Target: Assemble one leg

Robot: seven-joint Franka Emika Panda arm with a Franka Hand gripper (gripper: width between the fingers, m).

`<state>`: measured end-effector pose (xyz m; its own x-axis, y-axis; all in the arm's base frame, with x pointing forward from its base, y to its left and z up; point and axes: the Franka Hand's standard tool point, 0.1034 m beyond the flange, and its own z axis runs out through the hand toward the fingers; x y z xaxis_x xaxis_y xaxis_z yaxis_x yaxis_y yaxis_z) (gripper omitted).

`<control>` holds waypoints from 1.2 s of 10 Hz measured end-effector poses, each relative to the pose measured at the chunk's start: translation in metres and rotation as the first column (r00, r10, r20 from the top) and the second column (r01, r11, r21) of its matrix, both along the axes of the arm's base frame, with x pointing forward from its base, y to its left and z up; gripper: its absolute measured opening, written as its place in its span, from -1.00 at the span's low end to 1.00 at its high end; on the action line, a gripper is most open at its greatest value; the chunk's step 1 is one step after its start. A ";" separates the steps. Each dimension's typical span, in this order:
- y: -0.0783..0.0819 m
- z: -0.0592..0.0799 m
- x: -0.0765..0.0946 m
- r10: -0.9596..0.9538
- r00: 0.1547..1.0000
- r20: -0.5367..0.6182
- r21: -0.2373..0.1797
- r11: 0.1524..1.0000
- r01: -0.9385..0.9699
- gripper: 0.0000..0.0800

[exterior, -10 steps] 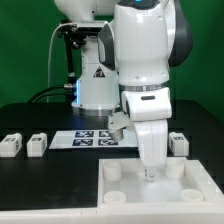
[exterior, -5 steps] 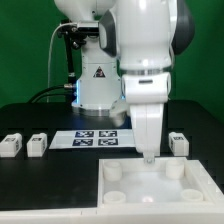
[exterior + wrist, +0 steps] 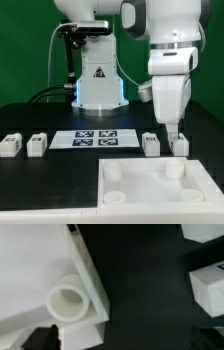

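Observation:
Four small white legs lie on the black table: two at the exterior view's left (image 3: 10, 146) (image 3: 37, 144) and two at its right (image 3: 151, 144) (image 3: 180, 143). My gripper (image 3: 174, 128) points down, above the table in front of the rightmost leg and not touching it. In the wrist view the gripper (image 3: 124, 339) is open and empty, its dark fingertips (image 3: 42, 336) wide apart. One leg (image 3: 212, 290) shows beside the black table strip, and part of another leg (image 3: 205, 232) shows at the frame's edge.
The large white panel (image 3: 150, 186) with round corner sockets lies at the front; one socket (image 3: 66, 303) shows in the wrist view. The marker board (image 3: 95, 138) lies mid-table. The robot base (image 3: 97, 90) stands behind it.
My arm has swung from over the white panel to the exterior view's right and now hangs in front of the rightmost leg. The gripper holds nothing throughout.

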<state>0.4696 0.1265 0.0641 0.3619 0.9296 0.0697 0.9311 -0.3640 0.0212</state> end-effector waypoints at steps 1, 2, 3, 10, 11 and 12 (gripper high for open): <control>-0.001 0.001 0.001 -0.003 1.000 -0.002 -0.002 1.000 0.003 0.62; -0.001 0.000 0.001 -0.019 1.000 -0.003 0.000 1.000 0.019 0.62; 0.000 0.000 0.000 -0.065 0.998 -0.007 0.001 0.998 0.065 0.62; 0.025 0.009 -0.012 -0.732 0.678 -0.071 0.020 0.678 0.735 0.62; 0.026 0.008 -0.013 -0.792 0.604 -0.085 0.019 0.605 0.796 0.62; 0.028 0.008 -0.013 -0.830 0.549 -0.096 0.017 0.550 0.835 0.62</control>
